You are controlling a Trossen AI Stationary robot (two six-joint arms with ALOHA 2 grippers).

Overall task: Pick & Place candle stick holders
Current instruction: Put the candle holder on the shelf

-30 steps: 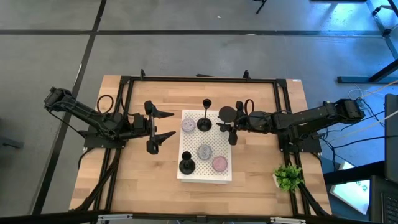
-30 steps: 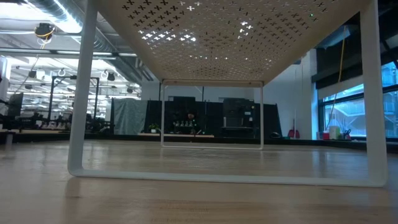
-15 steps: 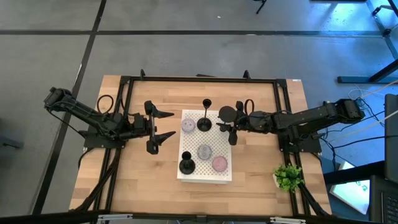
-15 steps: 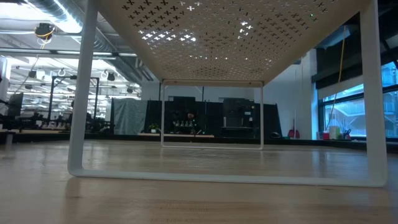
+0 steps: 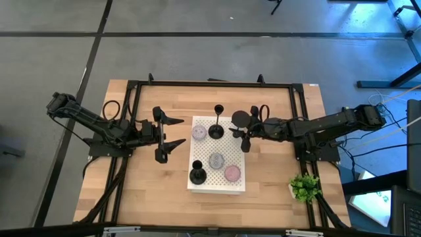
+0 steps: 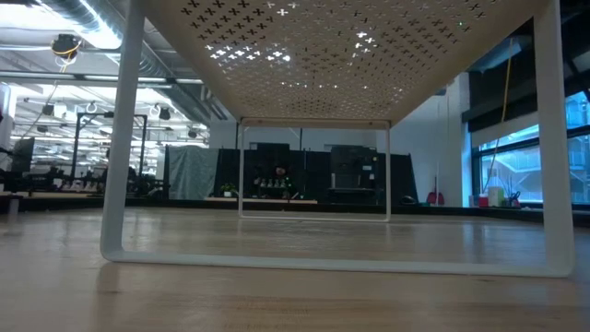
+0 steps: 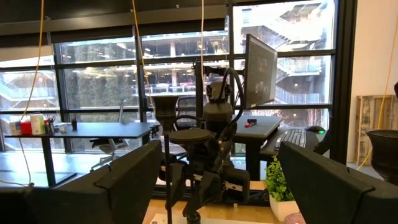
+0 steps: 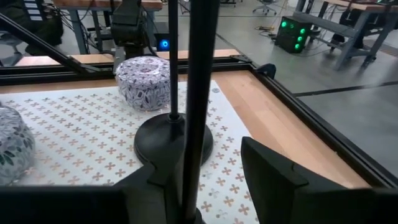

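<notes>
My right gripper [image 5: 246,137] is part open around a holder [image 5: 240,120] at the shelf's [image 5: 204,184] three o'clock edge, my left gripper [image 5: 172,133] waits spread at nine; grasp it upright, gently.

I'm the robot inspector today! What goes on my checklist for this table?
Surface: wooden table, with a white dotted stand in the middle.
Job's things: two candle stick holders stand on it; a third holder stands there too, between the right hand's fingers.
Clutter: three patterned round tins; small green plant.
Grippers: left hand open, empty, beside the stand; right hand part open around the third holder's stem.
Cables: wires near the right arm.
Surroundings: grey floor; nobody seen.
</notes>
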